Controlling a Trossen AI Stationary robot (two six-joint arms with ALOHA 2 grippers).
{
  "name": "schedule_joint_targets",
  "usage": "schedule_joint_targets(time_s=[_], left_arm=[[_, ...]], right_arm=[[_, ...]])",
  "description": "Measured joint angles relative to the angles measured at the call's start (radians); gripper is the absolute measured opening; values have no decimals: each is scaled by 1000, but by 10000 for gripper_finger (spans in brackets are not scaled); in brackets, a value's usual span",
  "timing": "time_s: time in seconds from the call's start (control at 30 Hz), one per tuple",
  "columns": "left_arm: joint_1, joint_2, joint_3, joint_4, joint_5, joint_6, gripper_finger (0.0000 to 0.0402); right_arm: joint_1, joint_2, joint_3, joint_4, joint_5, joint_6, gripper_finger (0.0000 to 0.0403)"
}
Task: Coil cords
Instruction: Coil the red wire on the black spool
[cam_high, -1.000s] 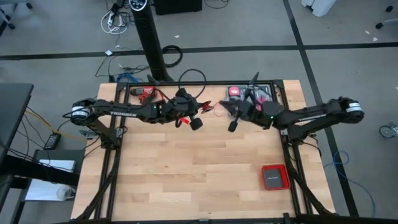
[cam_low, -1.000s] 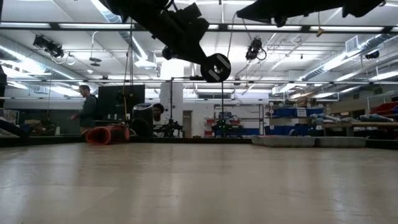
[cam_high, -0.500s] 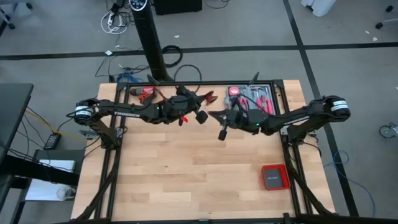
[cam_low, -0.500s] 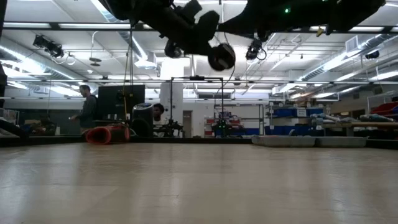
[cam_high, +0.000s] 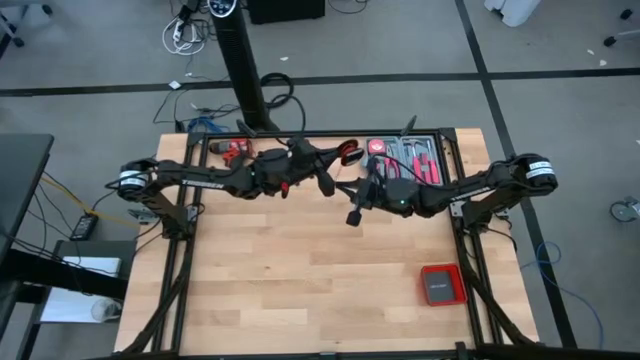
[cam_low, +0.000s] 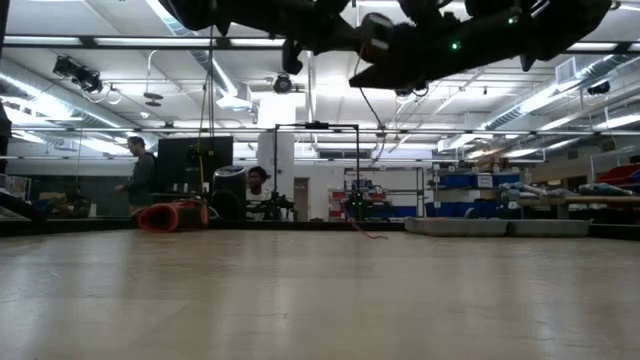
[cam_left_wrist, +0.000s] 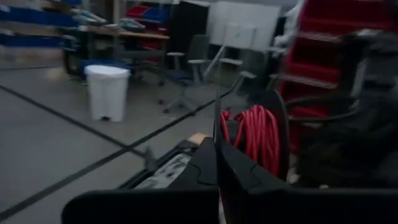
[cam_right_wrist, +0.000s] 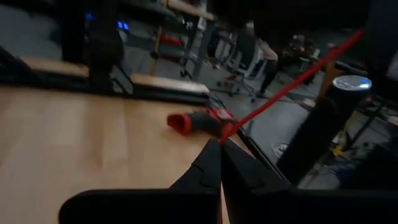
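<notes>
In the high view we see both arms reaching toward each other over the upper middle of the frame, above the far part of the wooden table (cam_high: 300, 270). The left tool (cam_high: 328, 186) is hard to read from above, a dark mass among the arm's own links. In the left wrist view its fingers (cam_left_wrist: 236, 174) are pressed together, and a coil of the red cord (cam_left_wrist: 255, 134) sits just beyond their tips on a dark round form. Whether the tips actually pinch a strand there we cannot tell.

The right tool (cam_high: 352, 216) lies just right of centre in the high view. In its wrist view its fingers (cam_right_wrist: 214, 165) are closed on a taut red strand (cam_right_wrist: 292, 78) that runs from the tips up to the upper right of that frame. Behind the tips lies a red-and-black power drill (cam_right_wrist: 199, 122) on the table (partly hidden by the fingers).

From above, the cord between the two tools is nearly lost; only a red patch (cam_high: 350, 150) shows near the table's upper edge. A tray of tools (cam_high: 410, 160) is half covered by the right arm. A flat red box (cam_high: 441, 285) rests at the lower right of the table.

The low view cuts both arms off at the top edge. Two people (cam_low: 140, 180) show in the room behind.
</notes>
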Motion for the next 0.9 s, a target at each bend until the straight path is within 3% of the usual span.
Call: schedule_joint_targets(time_s=[0.2,0.53,0.73,0.9], left_arm=[[1,-26,0,-41,62,-29,0],[0,-91,4,-292,86,9,0],[1,-92,3,-410,95,13,0],[1,-92,4,-449,58,18,0]], right_arm=[[-19,-23,1,-126,141,-90,0],[-29,-174,-2,-294,332,-178,0],[-31,-214,-2,-185,326,-236,4],[-9,-212,-2,-90,243,-279,2]])
